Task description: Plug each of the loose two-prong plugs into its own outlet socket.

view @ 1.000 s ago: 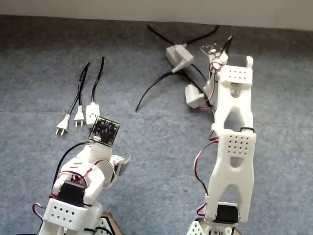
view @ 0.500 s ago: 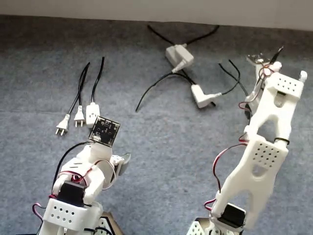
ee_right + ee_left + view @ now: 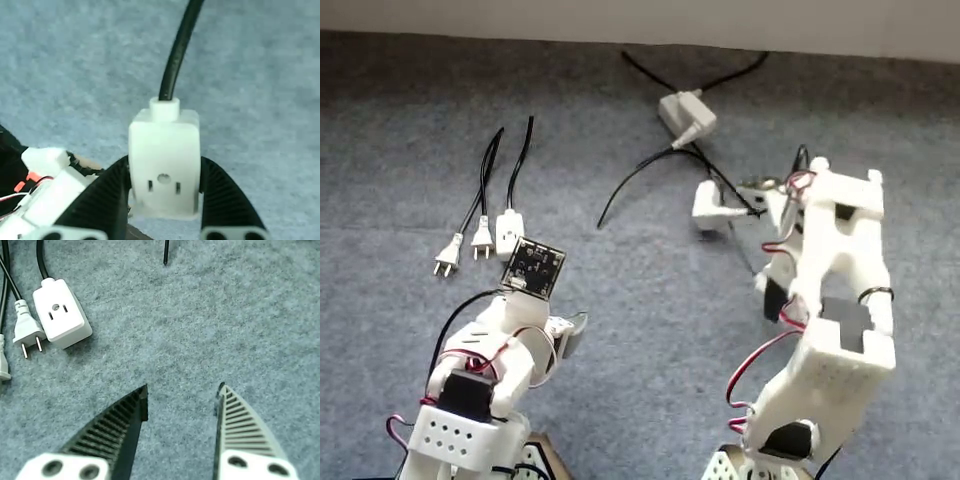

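My right gripper [image 3: 164,172] was clamped on a white socket [image 3: 164,145], whose black cord [image 3: 177,50] ran away over the grey carpet [image 3: 260,75]. My left gripper [image 3: 183,387] hung with fingers apart above the carpet, near a second socket [image 3: 61,315] lying just beside a loose plug [image 3: 27,330]. A third socket [image 3: 685,113] lay near the carpet's far edge.

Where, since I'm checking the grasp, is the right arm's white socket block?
The white, black-corded socket block is clamped in the right gripper, right of centre in the high view.
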